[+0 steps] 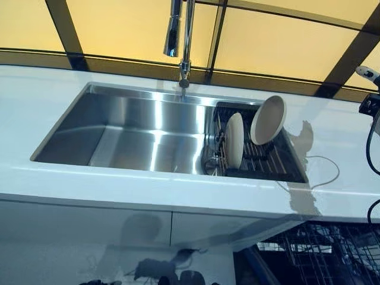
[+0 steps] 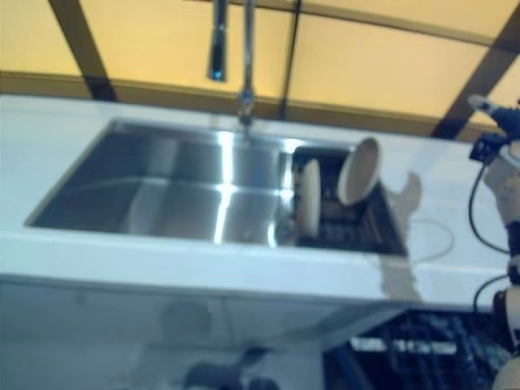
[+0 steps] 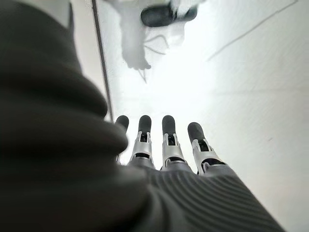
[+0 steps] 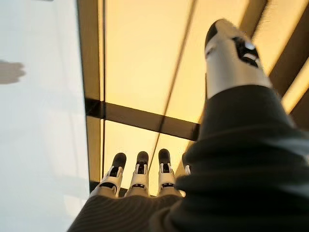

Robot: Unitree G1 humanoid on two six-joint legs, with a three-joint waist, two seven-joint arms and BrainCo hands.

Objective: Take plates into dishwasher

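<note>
Left eye view shows two plates [image 1: 234, 140] standing on edge in the dark rack [image 1: 285, 166] inside the sink [image 1: 119, 127], stiff, smooth, breakable, best pinched at the rim; left hand [image 3: 166, 145] and right hand [image 4: 140, 176] hold nothing, fingers straight

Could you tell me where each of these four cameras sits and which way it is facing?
Left eye view: on the head, looking down at the sink, two plates in the rack; right hand at the edge.
Right eye view: beside it, same scene, sharing the faucet and the dishwasher basket.
Left wrist view: along the open left hand, toward a white surface.
Right wrist view: along the open right hand, toward the yellow wall.
</note>
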